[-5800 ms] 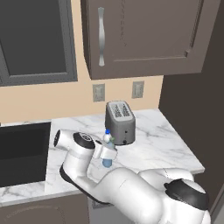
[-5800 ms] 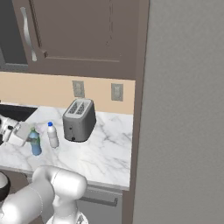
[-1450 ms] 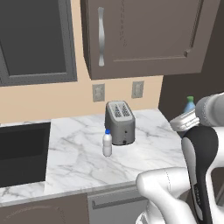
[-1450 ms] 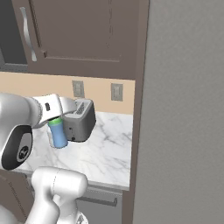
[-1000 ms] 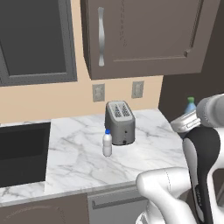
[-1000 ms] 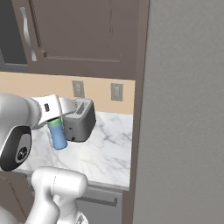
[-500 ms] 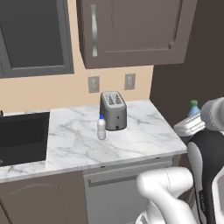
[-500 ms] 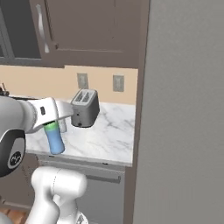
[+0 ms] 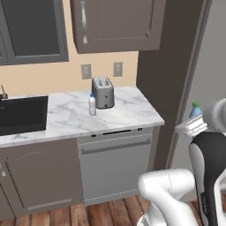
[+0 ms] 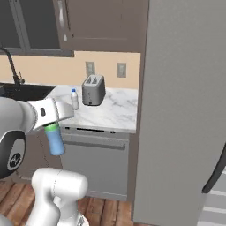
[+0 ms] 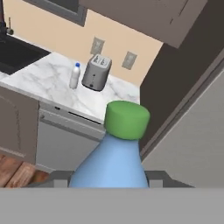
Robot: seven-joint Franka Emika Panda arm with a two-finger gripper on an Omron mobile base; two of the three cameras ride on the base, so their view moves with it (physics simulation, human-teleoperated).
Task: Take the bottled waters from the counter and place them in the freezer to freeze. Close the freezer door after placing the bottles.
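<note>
The blue bottle is pinched by the gripper and hangs in free air, away from the counter edge. The white bottle is left far beyond, beside the toaster. The closed fridge door is seen at the side.

The white marble counter with grey veins sits over dark brown cabinets and a grey dishwasher front. A black sink is set into its left portion. Standing directly on the slab: a grey two-slot toaster, upright near the back wall, and a small white plastic bottle with a blue cap, upright just beside the toaster on its sink side (contact between them cannot be determined). Below, a wooden plank floor is visible.
</note>
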